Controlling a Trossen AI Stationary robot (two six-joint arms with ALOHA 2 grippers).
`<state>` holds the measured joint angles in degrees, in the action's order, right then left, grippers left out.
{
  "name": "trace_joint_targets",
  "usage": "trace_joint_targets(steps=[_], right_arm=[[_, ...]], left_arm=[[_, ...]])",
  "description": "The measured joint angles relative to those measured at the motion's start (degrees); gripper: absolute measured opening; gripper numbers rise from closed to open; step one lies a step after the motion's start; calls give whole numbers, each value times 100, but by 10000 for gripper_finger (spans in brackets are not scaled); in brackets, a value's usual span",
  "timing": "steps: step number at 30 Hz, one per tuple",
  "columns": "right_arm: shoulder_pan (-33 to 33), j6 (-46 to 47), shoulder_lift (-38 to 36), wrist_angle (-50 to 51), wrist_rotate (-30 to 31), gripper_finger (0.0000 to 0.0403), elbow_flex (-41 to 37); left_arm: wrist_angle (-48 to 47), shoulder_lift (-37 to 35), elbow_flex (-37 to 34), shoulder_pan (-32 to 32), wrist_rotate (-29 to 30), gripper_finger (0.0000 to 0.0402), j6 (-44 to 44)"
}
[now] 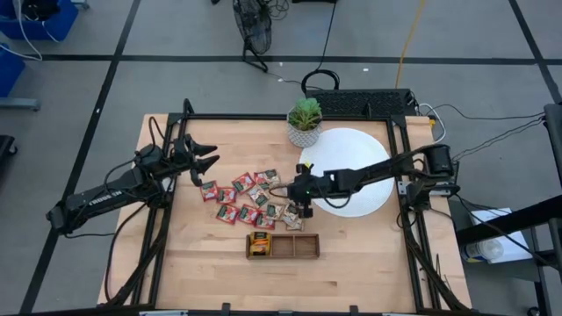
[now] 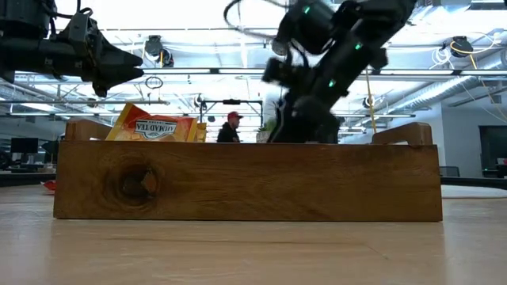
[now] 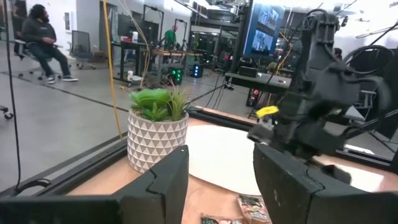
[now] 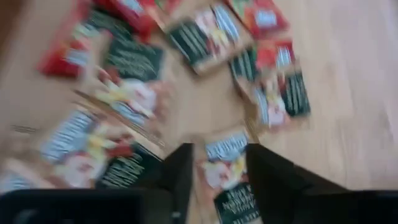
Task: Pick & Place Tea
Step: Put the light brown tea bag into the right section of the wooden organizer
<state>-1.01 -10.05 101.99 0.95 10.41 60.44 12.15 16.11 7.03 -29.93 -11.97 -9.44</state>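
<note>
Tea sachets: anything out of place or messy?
Nothing damaged. The tea sachets lie in a loose, overlapping scatter on the table, at mixed angles. Only the orange ones sit in the wooden tray, in its end compartment.

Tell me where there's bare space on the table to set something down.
Free: the tray's middle and right compartments, the table right of it, the front-left corner, and the white disc beside the plant. Crowded: the sachets at centre, where the right gripper hangs, fingers open. The left gripper waits left of them.
</note>
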Motion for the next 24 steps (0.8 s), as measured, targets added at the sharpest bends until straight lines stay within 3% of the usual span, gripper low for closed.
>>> trace_joint_targets(steps=[6, 9, 12, 18, 24], right_arm=[[416, 309, 752, 768, -324, 249, 654], [674, 357, 968, 903, -1018, 268, 810], [835, 406, 1143, 898, -1336, 269, 846], [923, 355, 1123, 1079, -1162, 219, 812], [784, 315, 844, 1256, -1018, 97, 768]], left_arm=[[8, -1, 0, -1, 0, 182, 0], [4, -1, 0, -1, 1, 182, -1], [6, -1, 0, 0, 0, 182, -2], [1, 1, -2, -1, 0, 182, -2], [8, 1, -2, -1, 0, 182, -2]])
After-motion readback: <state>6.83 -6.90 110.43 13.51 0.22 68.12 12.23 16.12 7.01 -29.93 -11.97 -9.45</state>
